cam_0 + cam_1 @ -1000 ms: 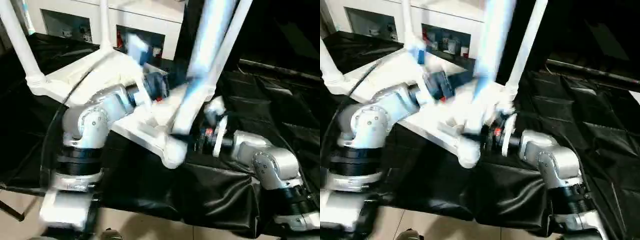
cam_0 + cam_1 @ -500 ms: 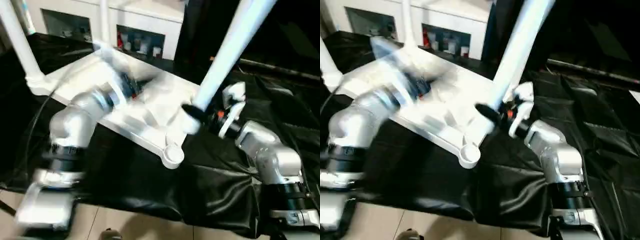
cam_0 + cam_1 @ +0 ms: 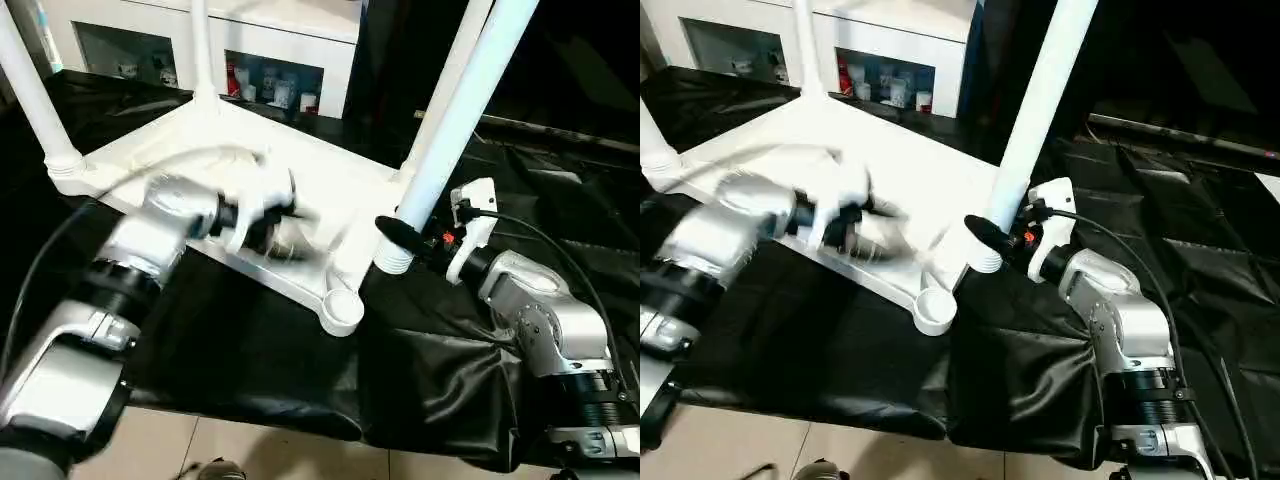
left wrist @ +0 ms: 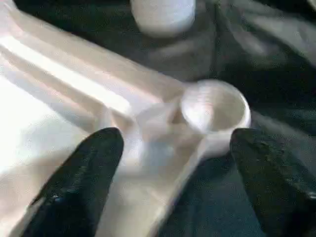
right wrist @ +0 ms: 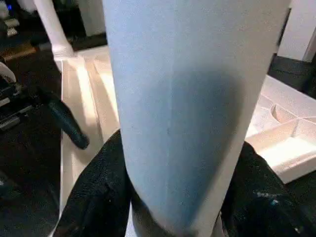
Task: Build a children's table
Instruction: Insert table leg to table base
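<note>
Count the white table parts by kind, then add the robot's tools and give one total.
Tabletop: 1
Fitted legs: 3
Loose leg, gripped: 1
Left tool and right tool: 2
Total: 7

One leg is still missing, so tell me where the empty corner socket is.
The empty corner socket is at the tabletop's near corner, overhanging the black-draped table's front edge, just left of the leg held by the right gripper.
</note>
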